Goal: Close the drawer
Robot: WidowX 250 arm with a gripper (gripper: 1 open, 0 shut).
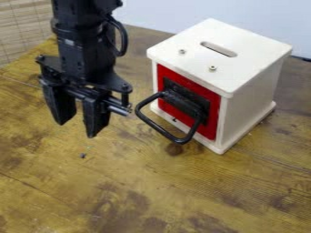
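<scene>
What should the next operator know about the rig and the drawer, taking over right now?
Gripper: open, nothing between its fingers, hanging left of the handle in the picture.
Drawer: red front facing the gripper side of the white box; black loop handle juts out.
Done: no push visible; whether the drawer is fully shut I cannot tell.
Left: probably check the gap, then push the front in if needed.
</scene>
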